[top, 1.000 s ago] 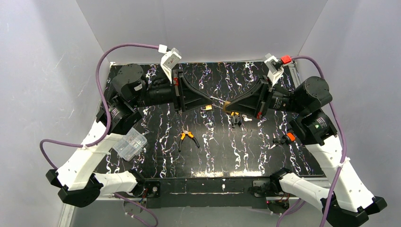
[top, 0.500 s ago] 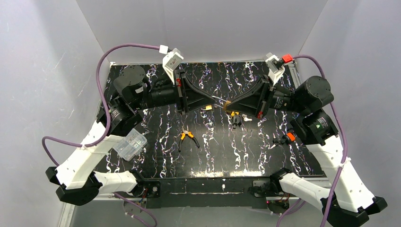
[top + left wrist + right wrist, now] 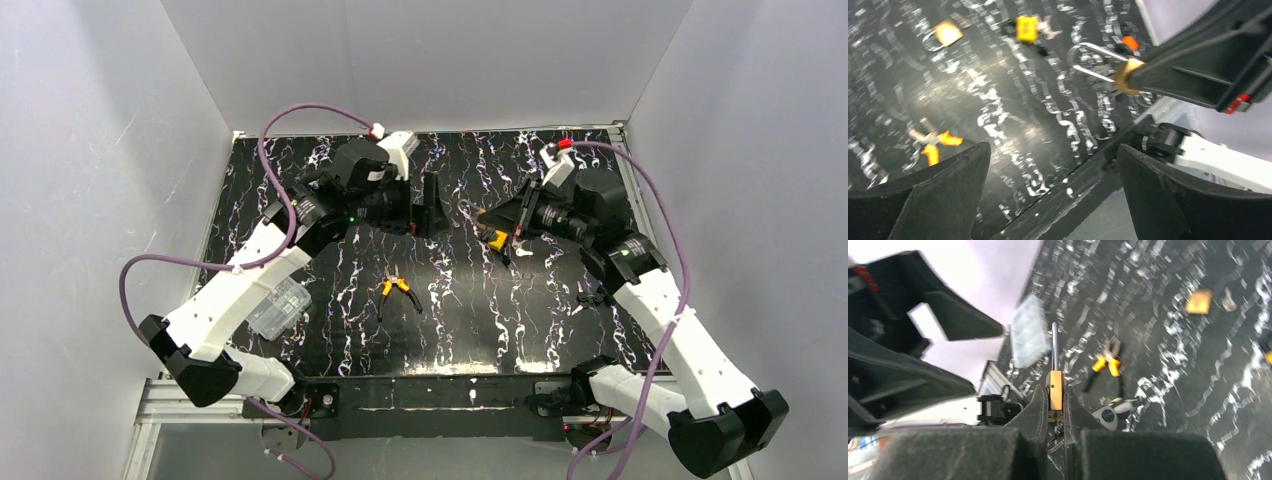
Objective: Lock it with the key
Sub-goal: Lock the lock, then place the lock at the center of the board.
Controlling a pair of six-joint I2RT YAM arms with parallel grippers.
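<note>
Brass padlock (image 3: 1054,387), 1 item: pinched edge-on in the right gripper (image 3: 1054,396), above the table (image 3: 1013,125), steel shackle (image 3: 1054,347) pointing outward. Left gripper (image 3: 1052,150): jaws spread wide, empty, nearby. Key: I can see one. Risk: padlock twisting in that narrow pinch.

You get soft, even light from overhead in the top view: the pale grey walls (image 3: 100,150) read bright, and the glossy black desk with white marbling (image 3: 450,330) carries only faint shadows. In your left wrist view, glare washes the desk's middle and motion blur smears everything, including the brass padlock with a steel shackle (image 3: 1122,77). Your right wrist view keeps the padlock crisp, but its upper left corner is blown out and blurred.
</note>
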